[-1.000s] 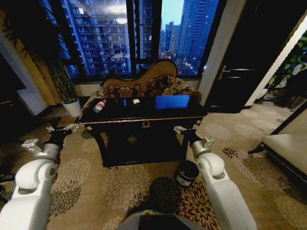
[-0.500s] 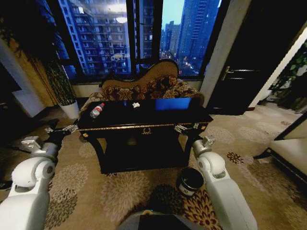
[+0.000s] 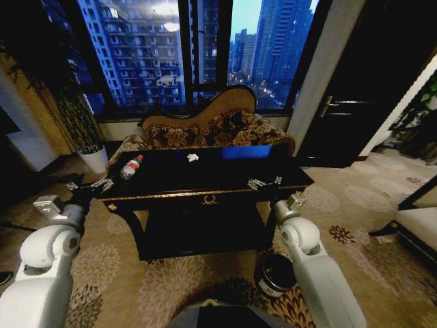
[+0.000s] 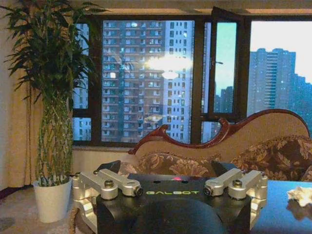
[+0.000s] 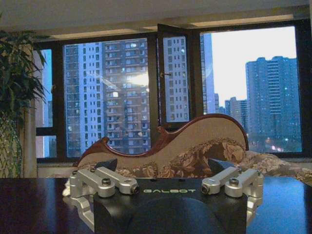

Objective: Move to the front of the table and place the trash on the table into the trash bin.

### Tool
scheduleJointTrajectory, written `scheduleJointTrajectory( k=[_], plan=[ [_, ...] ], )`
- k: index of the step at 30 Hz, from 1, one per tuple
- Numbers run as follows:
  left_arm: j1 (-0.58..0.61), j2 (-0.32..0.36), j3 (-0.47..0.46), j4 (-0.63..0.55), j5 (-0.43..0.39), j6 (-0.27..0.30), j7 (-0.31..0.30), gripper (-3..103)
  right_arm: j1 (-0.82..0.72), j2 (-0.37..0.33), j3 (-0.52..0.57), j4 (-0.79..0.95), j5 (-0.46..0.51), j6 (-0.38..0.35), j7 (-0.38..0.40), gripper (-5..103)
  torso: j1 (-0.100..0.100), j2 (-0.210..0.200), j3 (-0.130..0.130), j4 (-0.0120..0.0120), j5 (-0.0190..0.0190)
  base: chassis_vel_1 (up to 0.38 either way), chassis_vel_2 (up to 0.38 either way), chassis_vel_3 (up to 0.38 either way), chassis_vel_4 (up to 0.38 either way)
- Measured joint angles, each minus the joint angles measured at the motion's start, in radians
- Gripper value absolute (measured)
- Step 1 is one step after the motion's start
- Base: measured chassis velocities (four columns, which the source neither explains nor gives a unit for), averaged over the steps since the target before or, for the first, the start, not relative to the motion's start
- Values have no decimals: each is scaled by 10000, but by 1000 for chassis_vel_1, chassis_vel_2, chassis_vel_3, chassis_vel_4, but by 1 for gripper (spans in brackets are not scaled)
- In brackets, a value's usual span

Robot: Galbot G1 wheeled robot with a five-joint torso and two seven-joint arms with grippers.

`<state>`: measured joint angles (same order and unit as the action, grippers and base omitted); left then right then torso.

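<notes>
The head view takes in the whole black counter with its gold trim and gold emblem on the near edge, and the floor around it. The dark round trash bin stands on the patterned carpet at the counter's near right corner, just beside the right arm. On the counter's far left lies a clear bottle with a red cap and red-and-white label, on its side. A crumpled white paper wad sits farther back, near the middle.

The left gripper hangs off the counter's left near corner, jaws spread apart and holding nothing. The right gripper hangs over the near right edge, jaws likewise parted and empty.

The left wrist view also shows a tall leafy plant in a white pot at the far left by the window, and the paper wad seen low across the glossy top. The right wrist view looks level over the dark counter top toward the curved-back sofa and the lit towers beyond the glass.
</notes>
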<state>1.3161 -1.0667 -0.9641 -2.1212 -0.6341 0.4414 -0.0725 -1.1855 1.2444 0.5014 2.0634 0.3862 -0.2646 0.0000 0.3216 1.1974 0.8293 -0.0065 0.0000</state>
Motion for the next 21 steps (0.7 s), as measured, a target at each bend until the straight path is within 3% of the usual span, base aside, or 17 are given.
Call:
scheduleJointTrajectory(
  k=[14, 21],
  plan=[
    [11, -61, 9, -68, 4, -108, 11, 100, -94, -13, -178, 29, -195, -13, 0, 100, 1, -1, 0, -1, -1, -152, 146, 155, -149],
    [168, -271, -100, -248, -1, -226, 16, 100, 234, -133, -792, -203, -239, -122, 0, 100, -4, -1, -2, 0, -2, -27, 31, 21, -47]
  ],
)
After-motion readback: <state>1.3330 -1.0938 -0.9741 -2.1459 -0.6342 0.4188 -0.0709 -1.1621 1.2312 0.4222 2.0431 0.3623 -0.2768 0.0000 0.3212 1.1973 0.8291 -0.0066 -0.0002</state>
